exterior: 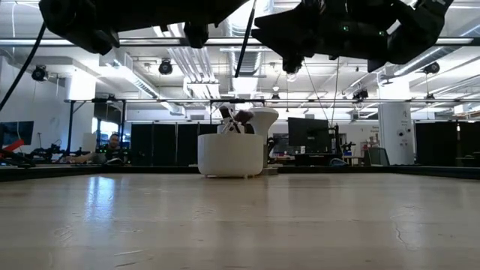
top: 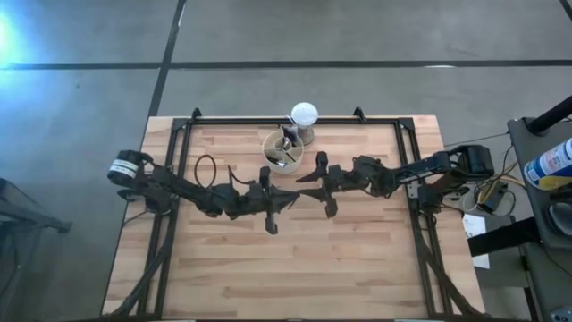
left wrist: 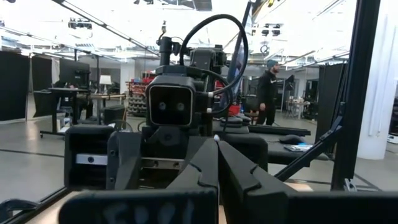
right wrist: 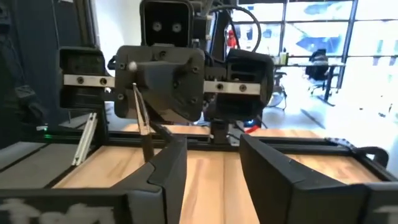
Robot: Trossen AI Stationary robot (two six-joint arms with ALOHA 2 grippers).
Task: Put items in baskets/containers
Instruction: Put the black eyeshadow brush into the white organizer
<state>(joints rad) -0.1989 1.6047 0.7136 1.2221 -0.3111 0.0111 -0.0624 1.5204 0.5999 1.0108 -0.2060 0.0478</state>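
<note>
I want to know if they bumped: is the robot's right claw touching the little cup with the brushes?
Apart. In the high view, bare table lies between the right gripper and the cup.

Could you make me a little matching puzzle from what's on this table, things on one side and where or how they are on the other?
Things:
1. organiser cup
2. white flared-top stand
3. left gripper
4. right gripper

Place or state:
A. fingers open, above the middle of the table
B. at the far edge of the table, behind the cup
C. fingers shut, facing the other arm
D. holds dark-handled brushes standing inside it

Pairs: 1-D, 2-B, 3-C, 4-A
</note>
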